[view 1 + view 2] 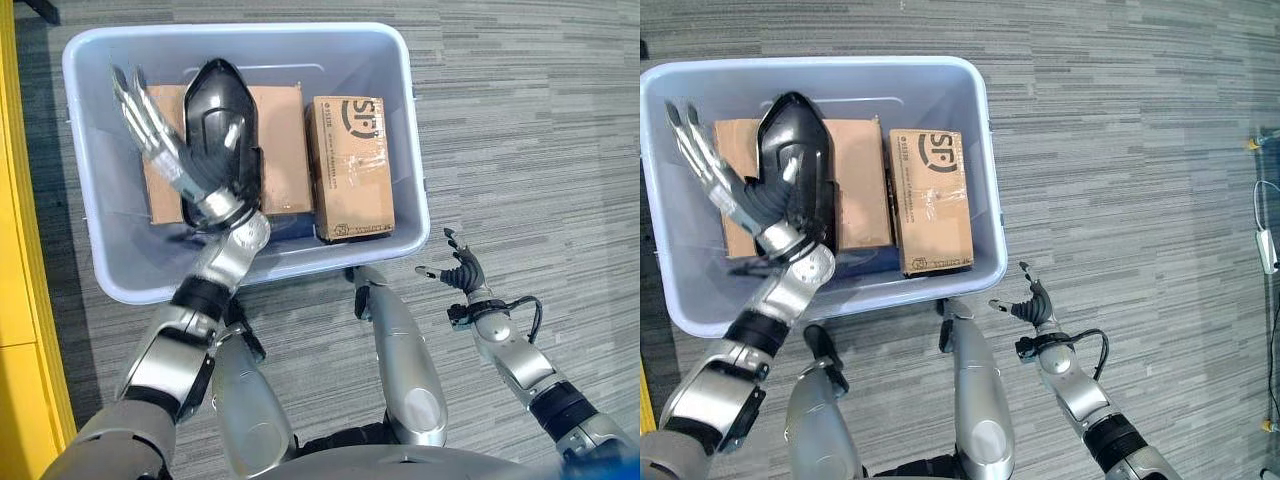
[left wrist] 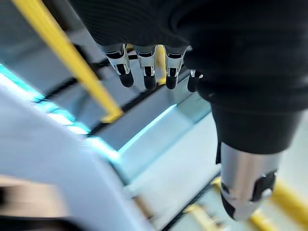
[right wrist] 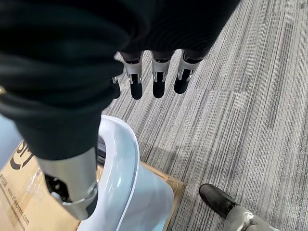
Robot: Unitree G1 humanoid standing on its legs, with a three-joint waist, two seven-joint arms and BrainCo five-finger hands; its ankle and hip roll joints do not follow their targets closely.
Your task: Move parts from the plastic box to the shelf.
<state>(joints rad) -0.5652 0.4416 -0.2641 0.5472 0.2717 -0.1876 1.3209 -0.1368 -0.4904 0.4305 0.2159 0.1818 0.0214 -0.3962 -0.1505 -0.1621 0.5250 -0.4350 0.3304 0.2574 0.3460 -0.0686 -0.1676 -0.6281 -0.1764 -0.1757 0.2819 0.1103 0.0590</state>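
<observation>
Yellow edge (image 1: 12, 200) runs along the far left in the left eye view. Pale blue plastic box (image 1: 410, 130) on grey carpet (image 1: 530, 120) holds two cardboard parts: a wide carton (image 1: 285, 150) and a narrower carton (image 1: 350, 170) just beside it. Left hand (image 1: 175, 165) hangs over the wide carton, fingers straight and spread, holding nothing. Right hand (image 1: 462, 272) sits outside the box's right corner, fingers relaxed and wide, empty. Right wrist view adds a dark shoe (image 3: 216, 199) on the carpet.
</observation>
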